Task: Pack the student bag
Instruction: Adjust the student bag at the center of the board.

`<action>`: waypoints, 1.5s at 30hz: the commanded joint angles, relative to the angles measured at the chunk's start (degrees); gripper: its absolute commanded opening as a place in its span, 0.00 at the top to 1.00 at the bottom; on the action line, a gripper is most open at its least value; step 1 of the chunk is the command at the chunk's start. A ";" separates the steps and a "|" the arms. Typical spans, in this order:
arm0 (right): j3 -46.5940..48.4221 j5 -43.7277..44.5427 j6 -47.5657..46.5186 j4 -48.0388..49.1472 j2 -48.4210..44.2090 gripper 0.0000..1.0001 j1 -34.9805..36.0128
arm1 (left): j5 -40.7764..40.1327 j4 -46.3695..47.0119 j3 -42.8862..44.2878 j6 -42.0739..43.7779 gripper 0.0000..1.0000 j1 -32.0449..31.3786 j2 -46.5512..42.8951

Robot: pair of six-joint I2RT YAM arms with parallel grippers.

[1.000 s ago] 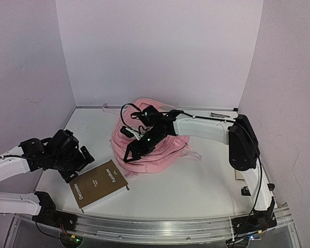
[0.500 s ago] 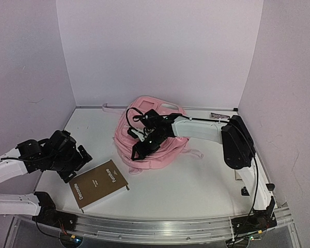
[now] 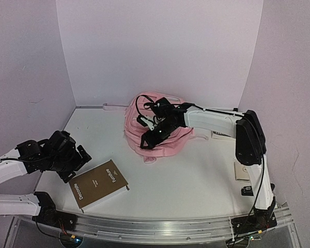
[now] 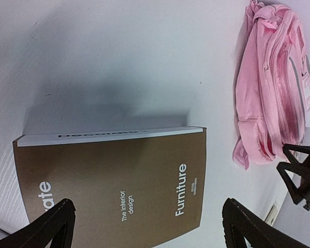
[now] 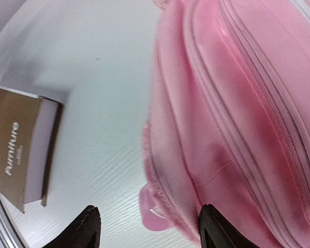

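The student bag (image 3: 168, 135) is a soft pink backpack bunched up at the middle back of the table, also seen in the right wrist view (image 5: 237, 103) and the left wrist view (image 4: 263, 88). My right gripper (image 3: 149, 141) reaches over its front left edge. The right gripper (image 5: 150, 219) is open: one fingertip (image 5: 213, 227) rests against the pink fabric, the other hangs over bare table, and a small pink tab lies between them. My left gripper (image 3: 80, 164) hovers wide open (image 4: 147, 209) over a brown book (image 4: 113, 181) titled "Furniture", holding nothing.
The brown book (image 3: 99, 186) lies flat at the front left, beside the left gripper. A pale strap (image 3: 113, 106) trails left from the bag along the back wall. A small white card (image 3: 242, 171) and a small black piece (image 3: 246, 191) lie near the right arm's base.
The right gripper and the bag have shifted together to the right and toward the back wall, and the bag is more bunched up. The left arm and book have stayed put.
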 commanded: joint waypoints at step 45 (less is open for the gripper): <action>8.10 -26.82 22.78 5.41 12.37 1.00 9.96 | -2.49 -0.32 -0.82 -0.64 0.00 -0.29 -4.30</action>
